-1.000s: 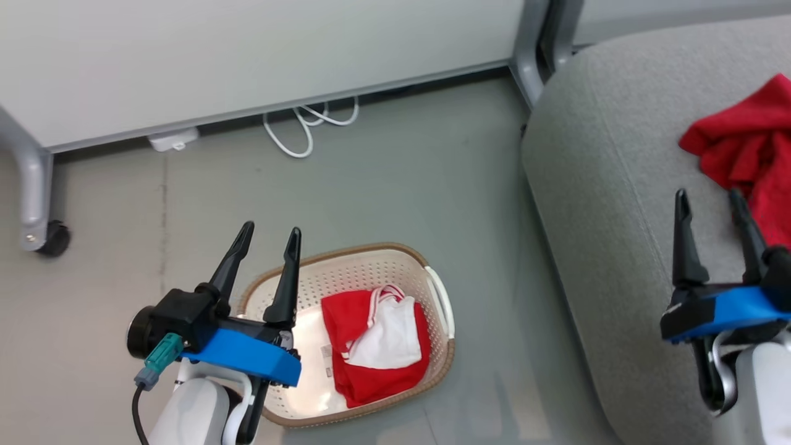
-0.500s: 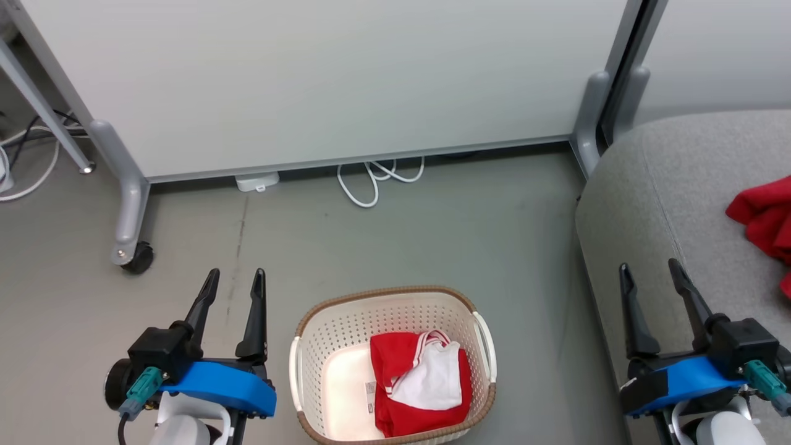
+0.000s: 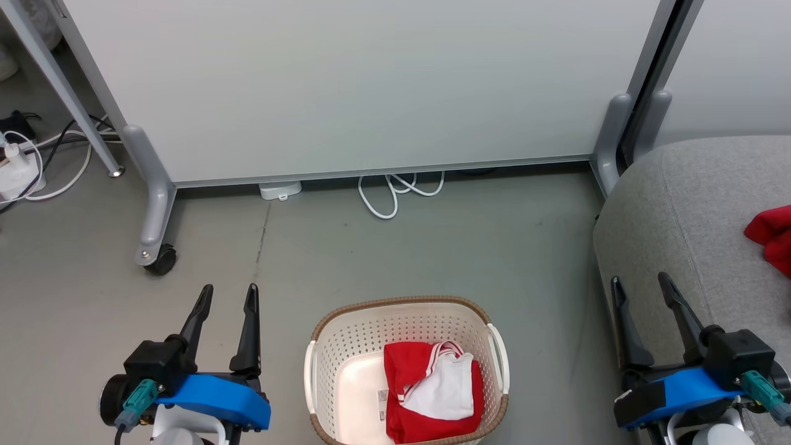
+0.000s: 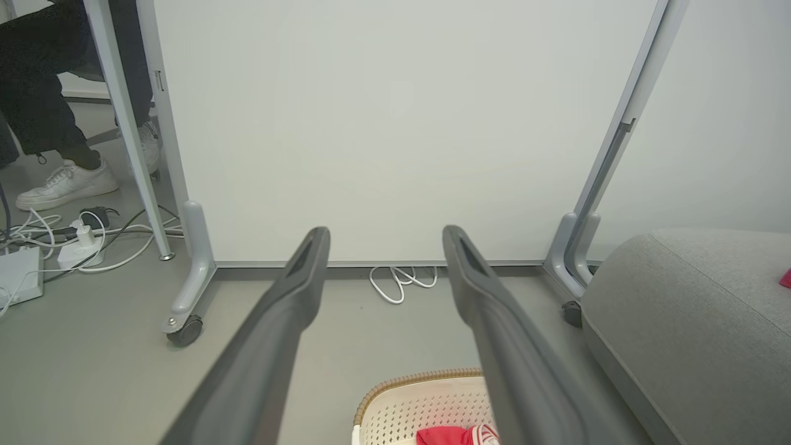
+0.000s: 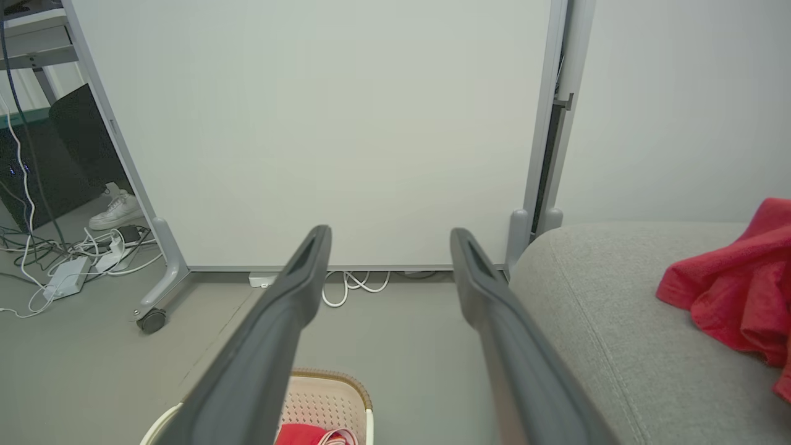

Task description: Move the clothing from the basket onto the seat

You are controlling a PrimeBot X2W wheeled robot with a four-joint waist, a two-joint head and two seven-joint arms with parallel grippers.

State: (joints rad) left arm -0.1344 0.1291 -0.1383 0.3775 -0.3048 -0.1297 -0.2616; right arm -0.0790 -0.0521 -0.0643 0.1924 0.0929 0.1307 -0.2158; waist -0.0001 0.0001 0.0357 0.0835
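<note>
A cream perforated basket [image 3: 405,318] with a brown rim stands on the floor at the bottom centre. Inside it lies a crumpled red garment with white trim [image 3: 432,392], beside a paper label [image 3: 382,402]. A second red garment [image 3: 772,238] lies on the grey seat [image 3: 673,210] at the right edge, also seen in the right wrist view as red cloth [image 5: 735,290]. My left gripper [image 3: 227,295] hovers open over the floor left of the basket. My right gripper [image 3: 639,283] is open and empty at the seat's left edge. Neither touches any cloth.
A white partition on grey wheeled legs [image 3: 151,216] stands behind the basket, with a white cable loop [image 3: 395,191] at its foot. Cables and a power strip [image 3: 15,173] lie at far left. A person's white shoes [image 4: 68,182] show beyond the partition.
The head camera has tilted up and turned, so the basket and seat slid lower and rightwards in the picture. Both grippers stay open and empty; the garments have not moved.
</note>
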